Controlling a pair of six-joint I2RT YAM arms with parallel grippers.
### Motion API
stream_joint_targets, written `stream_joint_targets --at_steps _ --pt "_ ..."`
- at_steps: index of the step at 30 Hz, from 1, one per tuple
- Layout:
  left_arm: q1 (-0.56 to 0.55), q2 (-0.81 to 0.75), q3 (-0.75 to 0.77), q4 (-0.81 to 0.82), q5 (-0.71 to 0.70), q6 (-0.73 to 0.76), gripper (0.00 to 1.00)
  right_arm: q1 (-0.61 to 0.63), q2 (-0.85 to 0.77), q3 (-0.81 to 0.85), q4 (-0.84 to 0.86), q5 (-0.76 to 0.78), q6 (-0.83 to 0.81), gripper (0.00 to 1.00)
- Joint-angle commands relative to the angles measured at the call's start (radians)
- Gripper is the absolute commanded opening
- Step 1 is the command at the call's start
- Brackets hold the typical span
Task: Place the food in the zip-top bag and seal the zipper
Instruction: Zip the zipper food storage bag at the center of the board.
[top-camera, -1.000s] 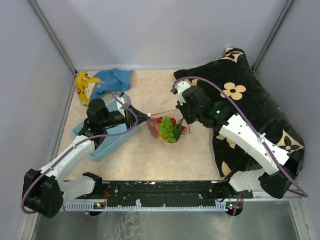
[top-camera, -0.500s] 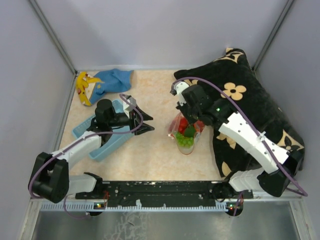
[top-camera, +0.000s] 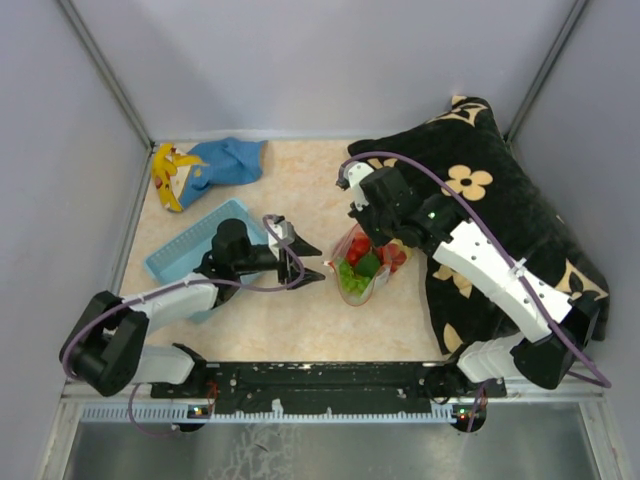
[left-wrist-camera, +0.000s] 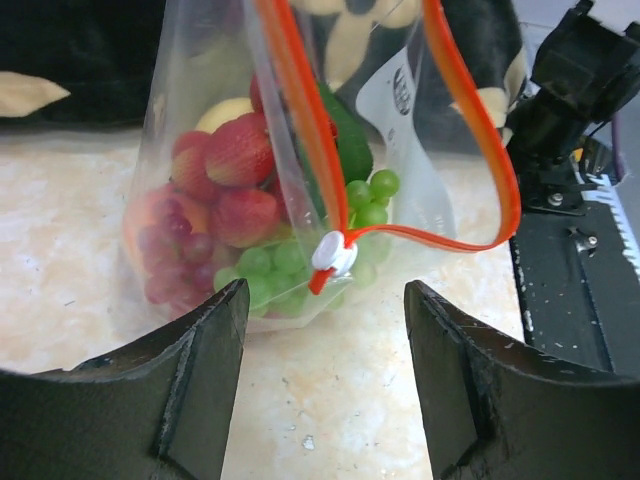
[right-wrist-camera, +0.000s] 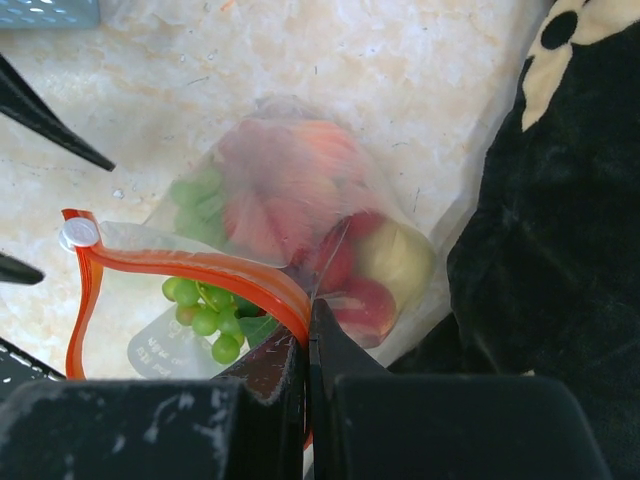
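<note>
The clear zip-top bag (top-camera: 365, 265) hangs from my right gripper (top-camera: 362, 228), which is shut on its orange-red rim (right-wrist-camera: 300, 312). The food (left-wrist-camera: 235, 160) sits inside: strawberries, green grapes (right-wrist-camera: 205, 318), dark grapes and a yellow fruit. The zipper (left-wrist-camera: 300, 130) runs as two parted strips, so the mouth gapes. Its white end piece (left-wrist-camera: 333, 252) dangles just ahead of my left gripper (left-wrist-camera: 326, 300). That gripper (top-camera: 316, 262) is open and empty, left of the bag and low over the table.
A light-blue basket (top-camera: 195, 245) lies under the left arm. A blue cloth (top-camera: 228, 160) with a yellow printed part sits at the back left. A black flowered cushion (top-camera: 500, 210) fills the right side, close behind the bag.
My left gripper opened, let go of the zipper's end and moved right and nearer, off the basket. The bag swung right and now hangs upright from the right gripper.
</note>
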Motion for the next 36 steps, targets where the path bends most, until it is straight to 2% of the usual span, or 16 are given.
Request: stream_joint_targets --at_steps 1,5,9,15,18,24,26,28,29,32,36 --pt "0.002 0.074 0.016 0.084 -0.013 0.052 0.68 0.002 -0.016 0.058 0.026 -0.013 -0.016 0.00" --pt "0.002 0.137 0.033 0.140 0.035 0.020 0.63 0.002 -0.025 0.045 0.032 -0.013 -0.017 0.00" --pt "0.001 0.183 0.069 0.149 0.093 -0.007 0.52 0.002 -0.030 0.038 0.034 -0.010 -0.018 0.00" --pt "0.001 0.225 0.066 0.264 0.139 -0.074 0.48 0.002 -0.028 0.035 0.039 -0.010 -0.019 0.00" --pt "-0.001 0.258 0.072 0.296 0.152 -0.099 0.43 0.002 -0.025 0.036 0.039 -0.010 -0.019 0.00" --pt "-0.001 0.258 0.060 0.341 0.174 -0.127 0.17 0.002 -0.026 0.032 0.037 -0.001 -0.020 0.00" --pt "-0.001 0.212 0.052 0.278 0.160 -0.086 0.09 0.002 -0.029 0.027 0.038 0.009 -0.019 0.00" --pt "-0.001 0.155 0.051 0.186 0.135 -0.035 0.06 0.002 -0.036 0.014 0.046 0.019 -0.019 0.00" --pt "-0.001 0.066 0.057 0.046 0.085 0.034 0.00 -0.002 -0.050 -0.001 0.060 0.030 -0.015 0.00" --pt "0.001 -0.021 0.080 -0.105 0.025 0.097 0.00 -0.007 -0.069 -0.023 0.077 0.037 -0.007 0.02" --pt "0.000 -0.089 0.104 -0.212 -0.002 0.120 0.00 -0.009 -0.099 -0.051 0.106 0.022 -0.002 0.09"
